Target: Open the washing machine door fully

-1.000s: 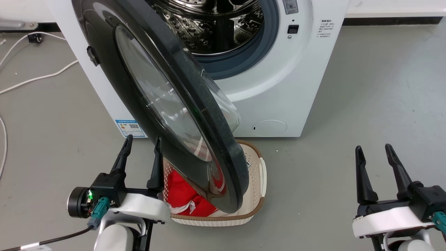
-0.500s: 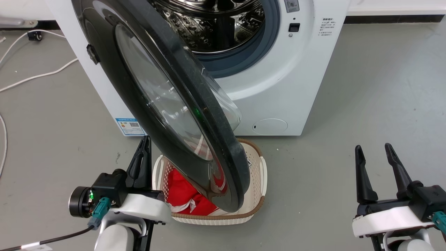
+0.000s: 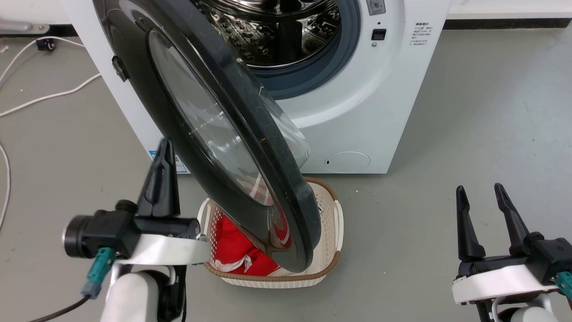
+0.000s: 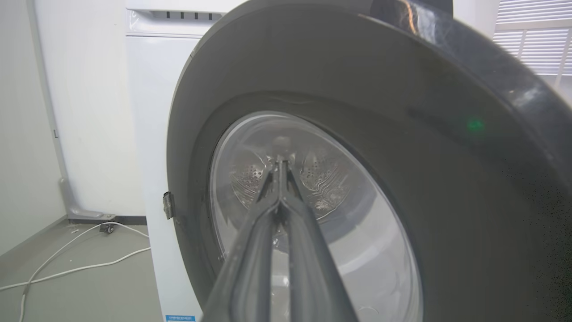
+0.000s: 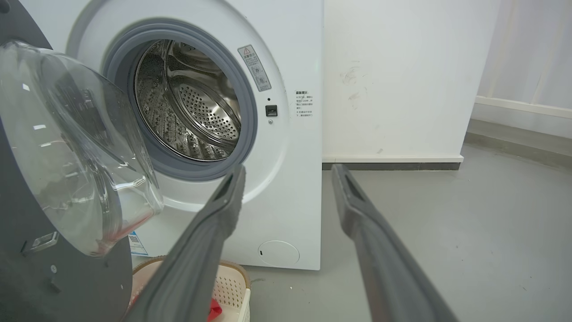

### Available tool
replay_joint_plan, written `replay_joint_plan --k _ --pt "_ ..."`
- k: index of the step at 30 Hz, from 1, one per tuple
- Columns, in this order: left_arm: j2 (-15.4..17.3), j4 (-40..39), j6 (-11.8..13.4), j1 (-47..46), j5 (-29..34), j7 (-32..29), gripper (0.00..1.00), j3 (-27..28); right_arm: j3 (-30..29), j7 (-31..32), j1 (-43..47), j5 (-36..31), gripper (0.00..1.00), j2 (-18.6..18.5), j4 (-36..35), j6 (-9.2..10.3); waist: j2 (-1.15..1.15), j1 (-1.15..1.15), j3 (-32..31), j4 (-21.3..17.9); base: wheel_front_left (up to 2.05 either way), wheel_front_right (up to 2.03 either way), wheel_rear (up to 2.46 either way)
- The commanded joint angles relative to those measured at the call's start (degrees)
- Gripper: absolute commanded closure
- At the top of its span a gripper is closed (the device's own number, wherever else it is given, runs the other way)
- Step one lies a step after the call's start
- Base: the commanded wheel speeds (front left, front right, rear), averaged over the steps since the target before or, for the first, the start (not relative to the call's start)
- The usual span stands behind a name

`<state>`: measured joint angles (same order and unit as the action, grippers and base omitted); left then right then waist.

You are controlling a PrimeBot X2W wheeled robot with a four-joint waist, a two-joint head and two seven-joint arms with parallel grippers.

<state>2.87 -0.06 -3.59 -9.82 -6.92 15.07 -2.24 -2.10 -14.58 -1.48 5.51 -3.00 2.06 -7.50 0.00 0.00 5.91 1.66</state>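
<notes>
Left gripper (image 3: 166,144) has lifted, jaws together, beside door (image 3: 210,116).

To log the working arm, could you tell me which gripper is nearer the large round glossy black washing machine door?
Left. The left gripper, fingers shut, sits close beside the outer face of the door; the right gripper hangs open, far to its right.

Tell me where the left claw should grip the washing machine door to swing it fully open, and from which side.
Grip the washing machine door on its thick black rim, at the free edge over the basket, farthest from the hinge. Bring the left claw, now shut, in opened from the outer face, straddling the rim; the glass bowl bulges inward and looks too wide.
</notes>
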Motion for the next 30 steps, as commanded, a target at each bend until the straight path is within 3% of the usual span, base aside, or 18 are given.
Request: replay_joint_plan --k 1,10,18,22,30 --pt "0.01 -2.64 0.02 -0.88 -0.31 0.15 1.00 0.08 -0.07 -0.15 -0.46 0.40 0.00 0.24 -0.12 0.02 0.00 0.00 -0.06 0.04 0.00 0.00 0.00" --pt "0.00 -18.98 0.44 -3.21 0.72 0.14 1.00 -1.12 -0.03 -0.19 -0.45 0.54 0.00 0.23 0.00 0.03 0.00 0.00 -0.39 -0.17 0.00 0.00 0.00" --pt "0.01 -32.38 -0.06 -5.71 2.00 0.12 1.00 -6.71 -0.14 -0.16 -0.61 0.99 0.00 0.23 0.32 0.03 0.00 0.00 -0.45 -0.44 0.00 0.00 0.00" --pt "0.04 -33.96 -1.26 -4.03 2.44 0.12 1.00 -11.46 -0.24 -0.16 -0.54 1.24 0.00 0.23 0.53 0.03 0.00 0.00 -0.63 -0.49 0.00 0.00 0.00" --pt "1.95 -29.10 -3.22 0.95 0.85 -1.97 1.00 -23.98 -0.41 -0.09 -0.22 1.48 0.00 0.23 0.72 0.03 0.00 0.00 -0.66 -0.11 0.00 0.00 0.00"
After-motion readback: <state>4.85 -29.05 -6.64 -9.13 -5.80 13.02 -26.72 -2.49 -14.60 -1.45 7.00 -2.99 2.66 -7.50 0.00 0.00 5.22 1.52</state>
